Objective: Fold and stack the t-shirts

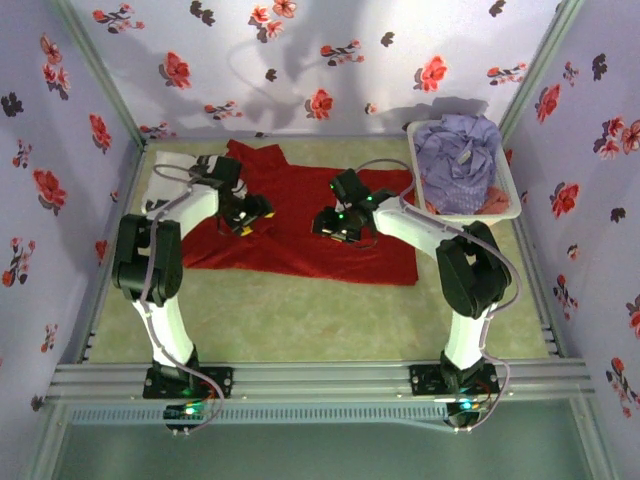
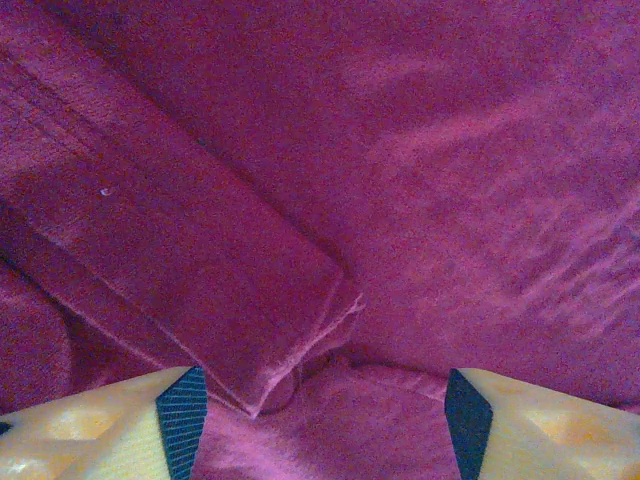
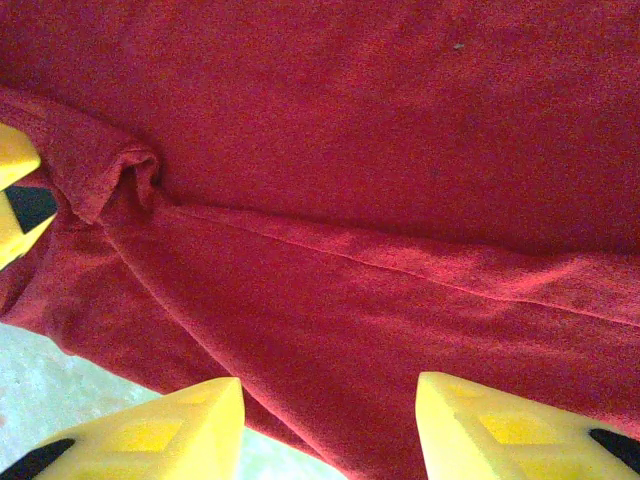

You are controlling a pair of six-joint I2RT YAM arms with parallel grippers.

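**Top external view.** The red t-shirt (image 1: pixel 300 245) lies spread on the table (image 1: pixel 300 330), not yet folded into a compact shape. The left gripper (image 1: pixel 250 215) and right gripper (image 1: pixel 333 222) are both low over its middle, near each other. The lavender t-shirt (image 1: pixel 455 155) is heaped in the white basket (image 1: pixel 478 216) at the rear right. Pale cloth (image 1: pixel 175 165) sits at the rear left; whether it is the printed shirt cannot be told. Judgement: the first shirt's fold is in hand, and stacking has not begun.

**Left wrist view.** The left gripper (image 2: pixel 320 425) has its jaws apart and clamps nothing. A turned-in sleeve (image 2: pixel 200 270) ends just beside one pad. The next move likely calls for closing on that hem without catching the layer beneath.

**Right wrist view.** The right gripper (image 3: pixel 330 430) also stands parted and empty, over a seam of the red t-shirt (image 3: pixel 350 150) near its edge, with bare table (image 3: pixel 40 380) beside it. Cloth depth under the fingers is unclear, and the shirt's outline is cut off.
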